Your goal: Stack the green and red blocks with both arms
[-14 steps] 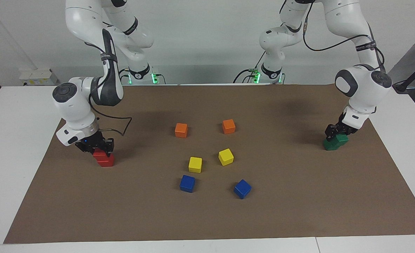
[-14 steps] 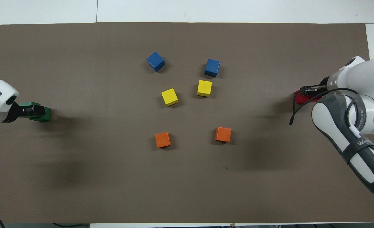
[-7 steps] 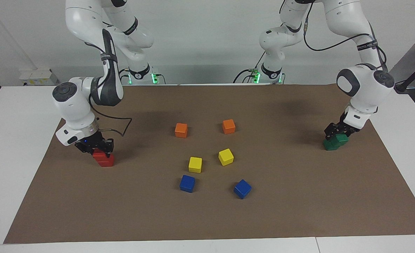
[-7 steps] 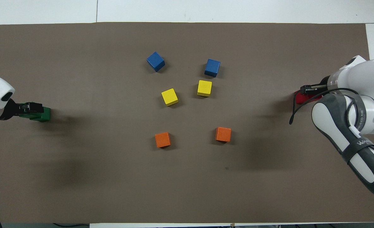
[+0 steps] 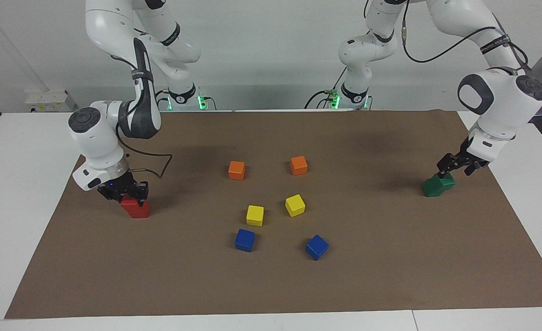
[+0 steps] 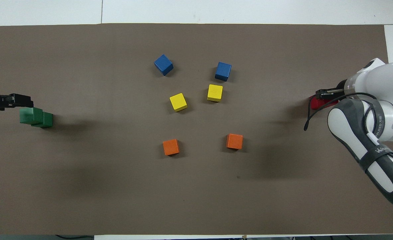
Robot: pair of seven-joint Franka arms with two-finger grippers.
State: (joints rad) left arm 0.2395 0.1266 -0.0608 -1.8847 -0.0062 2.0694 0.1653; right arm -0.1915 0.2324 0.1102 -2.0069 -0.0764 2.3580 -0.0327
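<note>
Two dark green blocks stand stacked at the left arm's end of the mat: the upper one (image 5: 443,180) sits askew on the lower one (image 5: 429,189); both show in the overhead view (image 6: 30,115). My left gripper (image 5: 456,167) is open and empty, just above the stack and clear of it. Two red blocks are stacked at the right arm's end: an upper one (image 5: 128,201) on a lower one (image 5: 138,211). My right gripper (image 5: 125,192) is down on the upper red block; in the overhead view (image 6: 326,94) it covers most of the red stack (image 6: 315,103).
On the brown mat (image 5: 390,257) in the middle lie two orange cubes (image 5: 236,170) (image 5: 298,165), two yellow cubes (image 5: 255,215) (image 5: 295,205) and two blue cubes (image 5: 244,240) (image 5: 316,247). White table surrounds the mat.
My left gripper has let go of the upper green block and risen off the stack toward the mat's edge. The right gripper has stayed on the red stack.
</note>
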